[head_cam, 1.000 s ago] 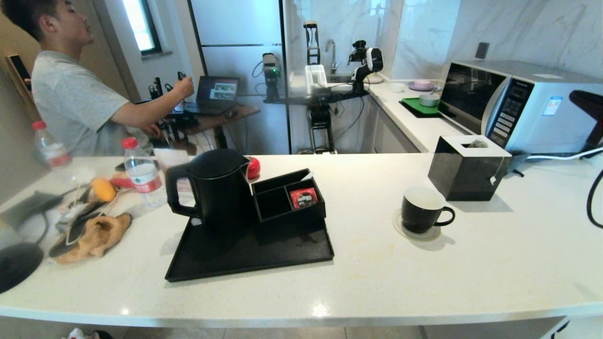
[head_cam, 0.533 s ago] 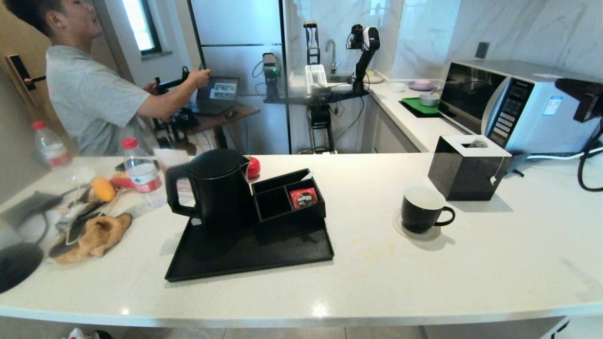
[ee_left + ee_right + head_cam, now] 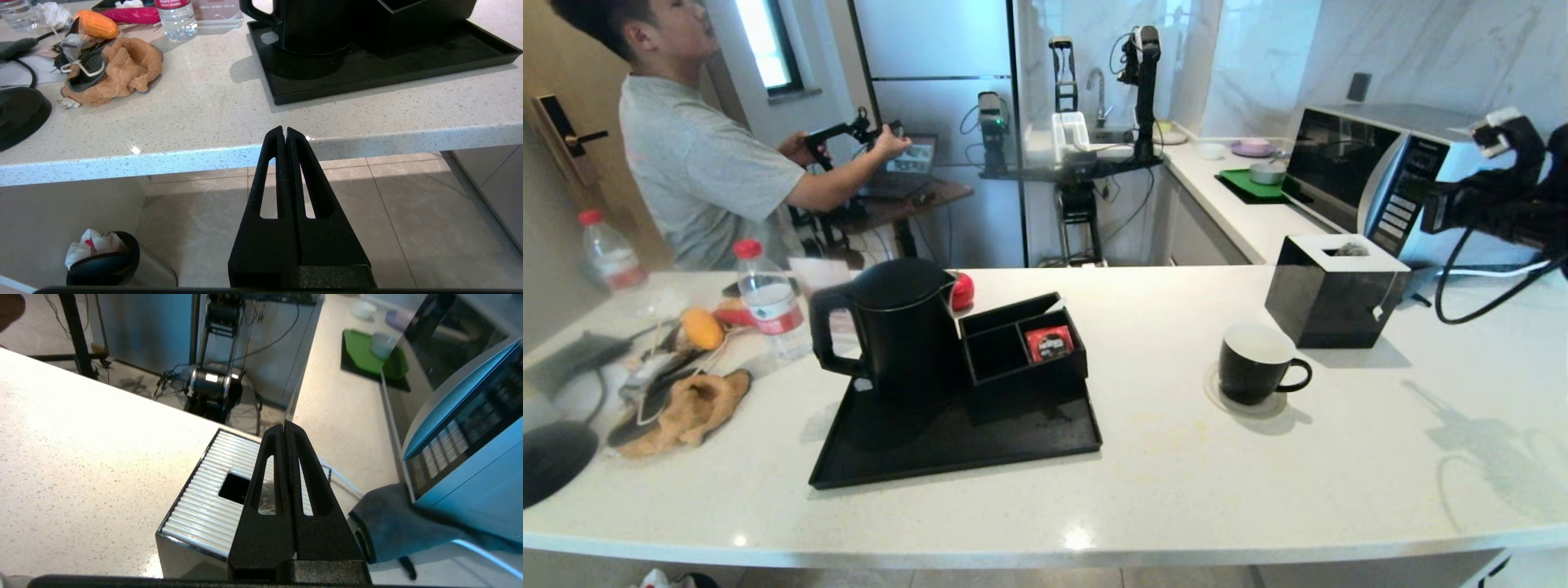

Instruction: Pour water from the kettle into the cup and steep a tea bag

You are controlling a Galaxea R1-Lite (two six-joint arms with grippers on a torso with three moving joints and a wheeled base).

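Observation:
The tall black kettle (image 3: 898, 327) stands on a black tray (image 3: 956, 449) at centre left, handle to the left. On a coaster to its right sits the black cup (image 3: 1254, 363), white inside. The grey tea bag (image 3: 1352, 249) lies on top of the black tissue box (image 3: 1331, 294), and its string hangs down the box's side to a small tag (image 3: 1378, 311). My right arm (image 3: 1494, 204) reaches in from the right; its gripper (image 3: 284, 426) hovers shut above the tissue box (image 3: 204, 506), holding nothing. My left gripper (image 3: 284, 130) is shut and empty, in front of the counter's front edge.
A black compartment box (image 3: 1021, 343) with a red sachet (image 3: 1048, 343) shares the tray. A red-capped bottle (image 3: 768, 298), a brown cloth (image 3: 690, 408) and clutter lie at the left. A microwave (image 3: 1405, 180) and a black cable (image 3: 1486, 302) stand at the back right.
My right arm has come further into view at the right and swung leftward toward the tissue box. The person in the background has shifted. The kettle, cup and tea bag have not moved.

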